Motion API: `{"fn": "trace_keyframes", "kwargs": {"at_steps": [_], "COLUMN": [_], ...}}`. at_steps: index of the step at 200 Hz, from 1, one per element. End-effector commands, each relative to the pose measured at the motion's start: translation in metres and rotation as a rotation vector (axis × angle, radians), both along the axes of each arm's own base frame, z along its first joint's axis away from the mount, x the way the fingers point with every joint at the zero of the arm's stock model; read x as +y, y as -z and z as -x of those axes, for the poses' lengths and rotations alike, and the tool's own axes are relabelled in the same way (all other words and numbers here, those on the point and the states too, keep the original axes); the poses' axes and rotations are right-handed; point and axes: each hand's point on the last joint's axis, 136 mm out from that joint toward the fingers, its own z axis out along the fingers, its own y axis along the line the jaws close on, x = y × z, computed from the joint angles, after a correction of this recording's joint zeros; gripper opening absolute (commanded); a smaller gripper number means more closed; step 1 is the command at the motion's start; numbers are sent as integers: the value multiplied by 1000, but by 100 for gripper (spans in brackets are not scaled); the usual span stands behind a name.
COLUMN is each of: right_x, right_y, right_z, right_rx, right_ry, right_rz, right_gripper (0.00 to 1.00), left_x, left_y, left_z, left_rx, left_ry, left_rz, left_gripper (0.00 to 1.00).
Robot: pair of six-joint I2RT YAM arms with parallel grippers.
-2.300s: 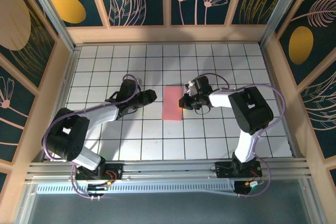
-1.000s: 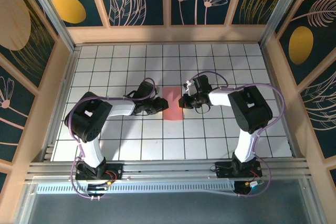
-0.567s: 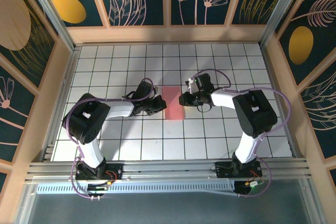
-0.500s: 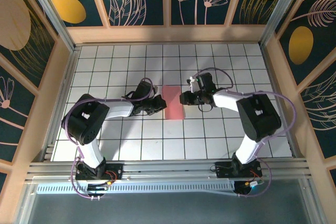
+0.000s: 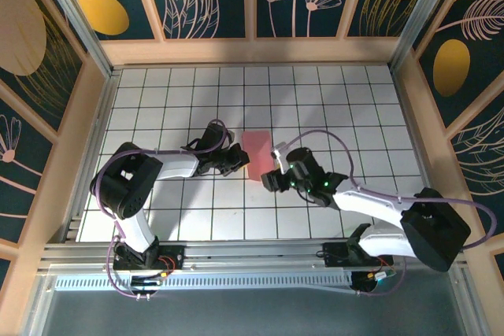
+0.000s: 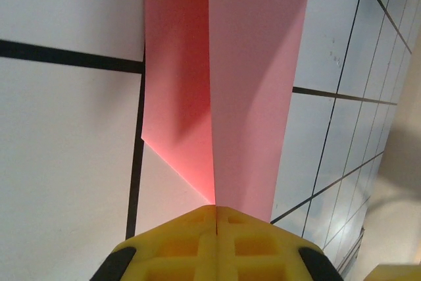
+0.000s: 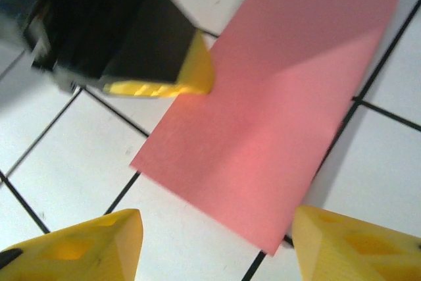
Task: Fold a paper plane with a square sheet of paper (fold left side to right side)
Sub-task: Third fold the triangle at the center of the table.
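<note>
The square sheet of paper (image 5: 257, 155), thin, matte salmon-pink and doubled into a narrow rectangle, lies mid-table (image 5: 157, 100) with its long axis near-to-far, far end leaning slightly left, its left edge apparently pinched by the closed left claw (image 5: 239, 164), the right claw (image 5: 272, 178) spread wide just near it.

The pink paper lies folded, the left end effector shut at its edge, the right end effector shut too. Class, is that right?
No: the right end effector is open, jaws wide apart in the right wrist view. The rest holds.
</note>
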Motion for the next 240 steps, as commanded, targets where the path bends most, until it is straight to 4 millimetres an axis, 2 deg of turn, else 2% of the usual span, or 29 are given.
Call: {"fn": "trace_keyframes", "kwargs": {"at_steps": [1,38,79,134,152,169,203,226,231,240], "right_x": [-3,10,23,45,53,59,57,53,52,51], "right_y": [-6,6,20,23,19,19,27,31,32,33], "right_z": [-5,4,-2,-13,-18,-19,-14,-10,-9,-8], "right_rx": [-162,-262,-300,-346,-363,-363,-324,-295,-283,-259], "right_ry": [61,10,-29,-65,-65,-77,-87,-87,-86,-91], "right_rz": [81,210,298,321,307,306,308,298,296,281], "right_gripper": [64,68,69,65,62,54,26,4,0,0], "left_x": [-5,-5,-4,-4,-2,-2,1,3,2,3], "left_y": [-15,-13,-14,-12,-12,-11,-9,-9,-21,-25], "left_z": [2,4,4,6,6,6,6,3,1,-2], "left_rx": [-10,1,0,7,5,3,1,-13,-41,-58], "left_ry": [4,11,10,13,11,11,7,3,2,2], "left_rz": [47,44,41,40,34,27,9,-7,3,-11], "left_gripper": [0,0,0,0,0,0,4,14,17,24]}}
